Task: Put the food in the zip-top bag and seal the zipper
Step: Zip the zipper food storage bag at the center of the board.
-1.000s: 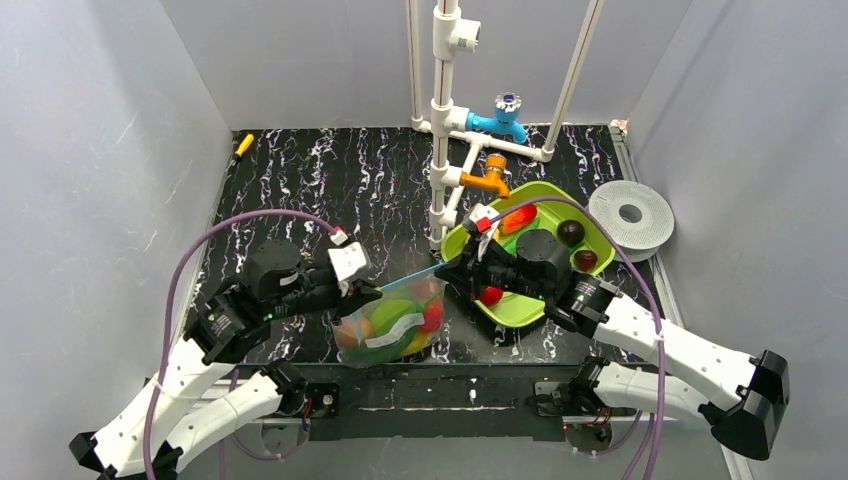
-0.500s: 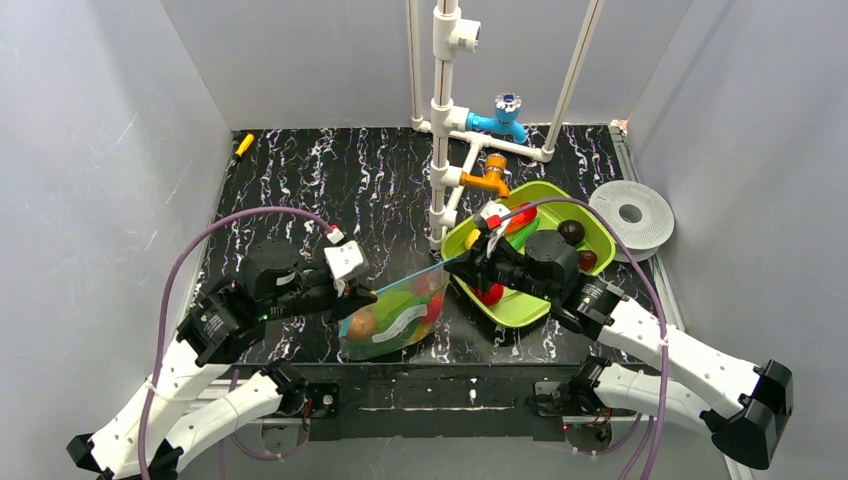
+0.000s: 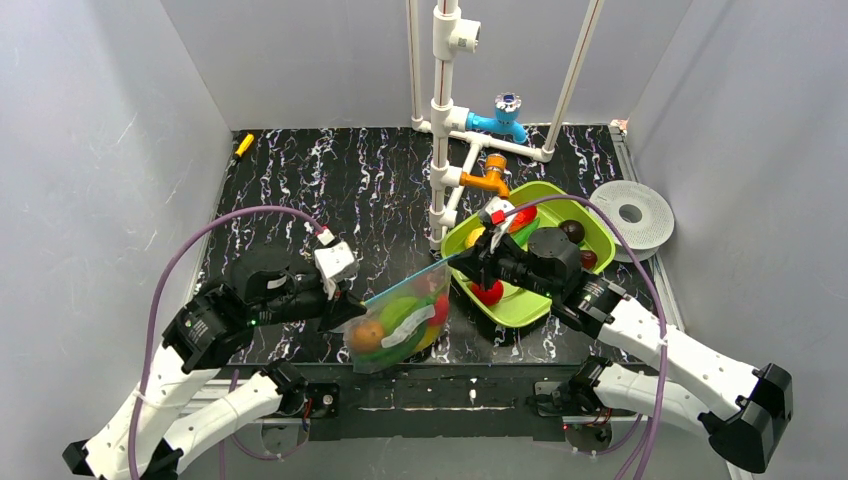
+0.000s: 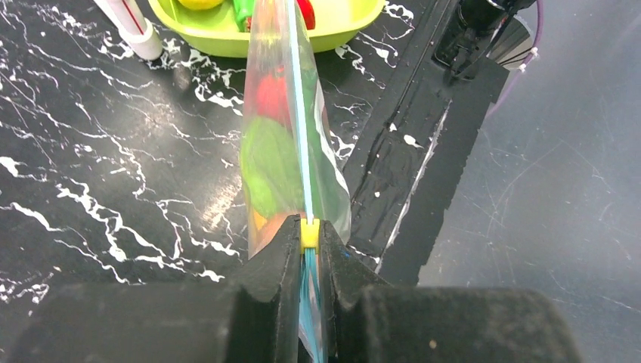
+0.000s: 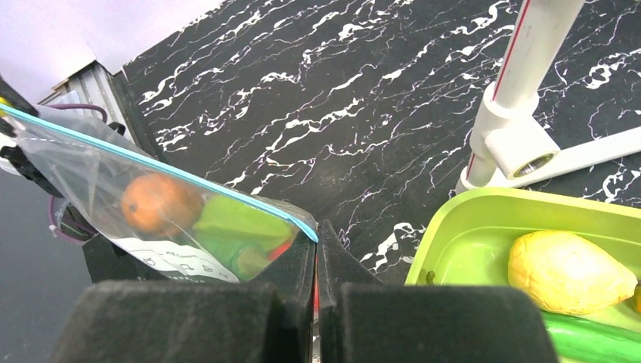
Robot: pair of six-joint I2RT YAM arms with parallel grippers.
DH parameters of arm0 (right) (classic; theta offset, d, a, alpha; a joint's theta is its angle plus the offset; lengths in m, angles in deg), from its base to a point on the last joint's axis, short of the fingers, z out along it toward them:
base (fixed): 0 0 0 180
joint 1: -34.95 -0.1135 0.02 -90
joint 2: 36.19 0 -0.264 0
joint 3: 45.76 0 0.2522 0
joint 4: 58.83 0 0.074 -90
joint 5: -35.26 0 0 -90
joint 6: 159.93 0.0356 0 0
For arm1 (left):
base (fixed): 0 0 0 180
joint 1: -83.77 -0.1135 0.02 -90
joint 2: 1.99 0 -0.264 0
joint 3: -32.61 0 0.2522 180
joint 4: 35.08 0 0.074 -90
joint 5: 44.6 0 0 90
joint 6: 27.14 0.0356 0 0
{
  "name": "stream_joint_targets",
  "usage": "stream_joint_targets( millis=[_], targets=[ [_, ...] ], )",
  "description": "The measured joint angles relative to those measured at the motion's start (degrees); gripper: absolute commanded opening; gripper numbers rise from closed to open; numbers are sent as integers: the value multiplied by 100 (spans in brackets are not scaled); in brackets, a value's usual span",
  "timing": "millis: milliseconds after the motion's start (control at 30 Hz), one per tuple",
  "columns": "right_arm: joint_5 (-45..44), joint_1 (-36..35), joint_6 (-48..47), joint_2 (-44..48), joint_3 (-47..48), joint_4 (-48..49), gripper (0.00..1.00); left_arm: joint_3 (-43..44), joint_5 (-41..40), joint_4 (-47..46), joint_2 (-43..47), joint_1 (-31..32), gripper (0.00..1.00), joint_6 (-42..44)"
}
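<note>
The zip-top bag (image 3: 395,328) hangs stretched between my two grippers above the table's front edge, holding orange, green and red food (image 3: 372,333). The zipper (image 3: 405,281) runs taut along its top. My left gripper (image 3: 347,306) is shut on the zipper at its small yellow slider (image 4: 309,232); the bag (image 4: 276,151) hangs ahead of it. My right gripper (image 3: 462,264) is shut on the bag's other top corner (image 5: 308,229); an orange fruit (image 5: 159,204) shows through the bag. More food lies in the lime-green tray (image 3: 520,308): a red piece (image 3: 488,292) and a yellow piece (image 5: 567,272).
A white PVC pipe frame (image 3: 441,120) with a blue tap (image 3: 504,112) and an orange tap (image 3: 488,178) stands behind the tray. A white disc (image 3: 631,214) lies at the right edge. A small yellow object (image 3: 243,144) is at the back left. Two brown fruits (image 3: 572,232) sit in the tray.
My left gripper has slid left and toward the front along the zipper, so more blue strip shows between the grippers. The bag now hangs lower. The right gripper has shifted slightly right.
</note>
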State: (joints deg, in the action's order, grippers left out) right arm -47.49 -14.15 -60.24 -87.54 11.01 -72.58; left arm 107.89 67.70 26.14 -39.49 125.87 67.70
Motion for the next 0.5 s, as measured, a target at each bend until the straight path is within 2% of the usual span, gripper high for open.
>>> stream_joint_targets(
  millis=[500],
  targets=[
    [-74,107,-2,0,-90,-11,1,581,-243,1108,275,-15,7,-699]
  ],
)
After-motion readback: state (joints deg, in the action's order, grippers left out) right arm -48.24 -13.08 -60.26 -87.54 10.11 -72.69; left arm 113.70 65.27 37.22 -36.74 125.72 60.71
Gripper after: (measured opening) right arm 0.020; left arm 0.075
